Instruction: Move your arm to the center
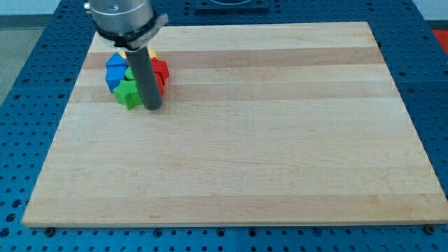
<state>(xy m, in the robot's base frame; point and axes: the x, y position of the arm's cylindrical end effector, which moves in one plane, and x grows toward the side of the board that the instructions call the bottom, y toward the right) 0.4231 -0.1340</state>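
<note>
My tip (152,107) rests on the wooden board (238,154) near the view's upper left, far from the board's middle. It stands just right of a green star-shaped block (127,93) and at the lower edge of a tight cluster of blocks. The cluster holds blue blocks (115,73), two red blocks (161,72), a second green block (129,73), and a yellow block (120,54) mostly hidden behind the rod. The rod covers the cluster's middle.
The arm's grey mount (124,17) hangs over the board's upper left corner. A blue perforated table (28,84) surrounds the board on all sides.
</note>
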